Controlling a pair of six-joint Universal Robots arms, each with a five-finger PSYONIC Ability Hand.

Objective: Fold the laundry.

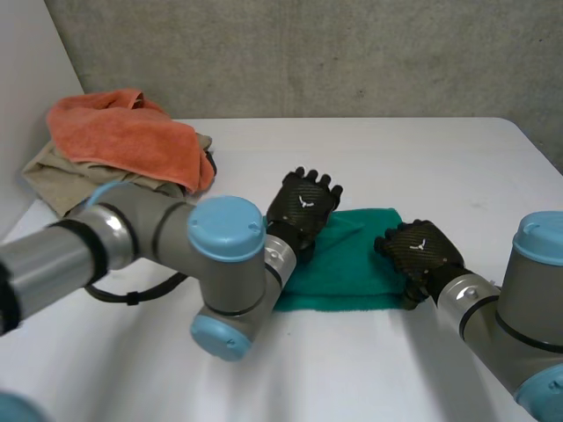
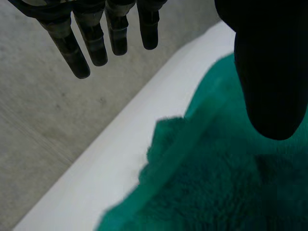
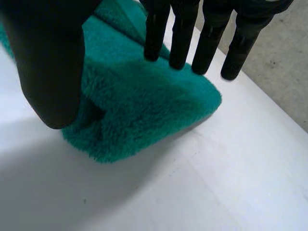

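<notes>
A folded green towel (image 1: 352, 257) lies in the middle of the white table (image 1: 422, 158). My left hand (image 1: 303, 207) hovers over the towel's left end with its fingers straight and spread; in the left wrist view its fingers (image 2: 96, 43) point past the table's edge and the thumb (image 2: 269, 72) hangs above the green towel (image 2: 216, 187). Over the towel's right edge is my right hand (image 1: 420, 251). Its fingers (image 3: 207, 43) are straight above a folded corner of the green towel (image 3: 139, 106), with the thumb (image 3: 48, 62) held apart and no cloth between them.
At the back left of the table, an orange towel (image 1: 123, 136) is piled on a crumpled beige cloth (image 1: 48, 176). A white panel stands beside the pile. Bare table lies in front of and to the right of the green towel.
</notes>
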